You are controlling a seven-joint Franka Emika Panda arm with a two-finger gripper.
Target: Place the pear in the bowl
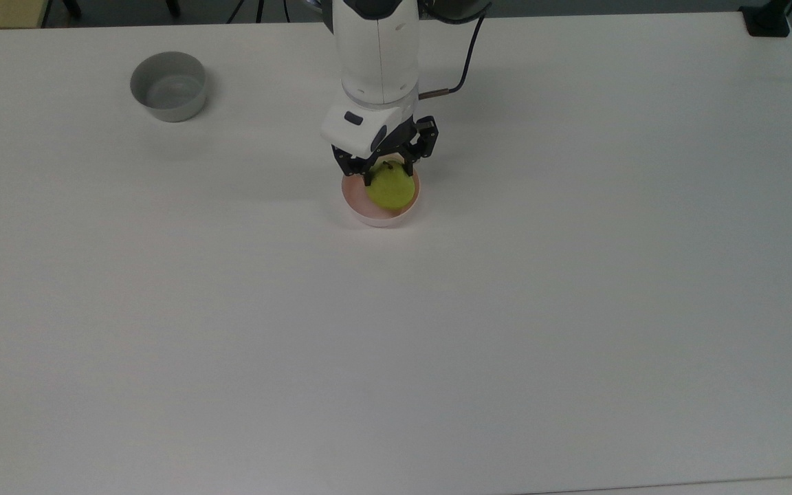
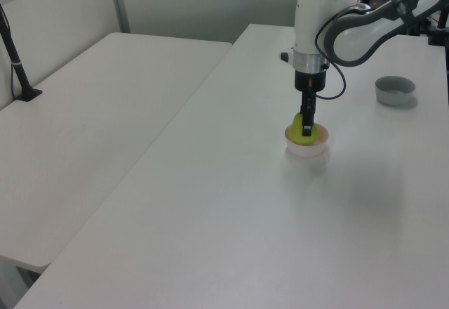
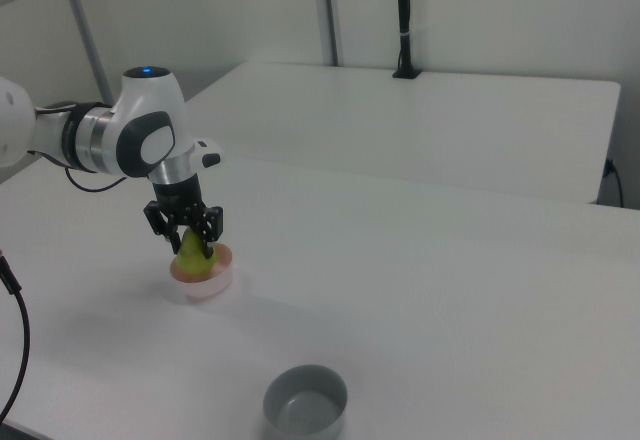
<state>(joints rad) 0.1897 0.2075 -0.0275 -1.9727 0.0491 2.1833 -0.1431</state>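
The yellow-green pear sits low inside the pale pink bowl, near the table's far middle in the top view. My gripper points straight down over the bowl, its black fingers shut on the pear's narrow top. In the left view the pear rises just above the bowl's rim, with the gripper in front of it. From the right view, the gripper clasps the pear, which stands upright in the bowl.
A grey straight-sided bowl stands at the top view's far left, well apart from the pink one. The white table stretches wide in front. A second white table adjoins on the left view's left.
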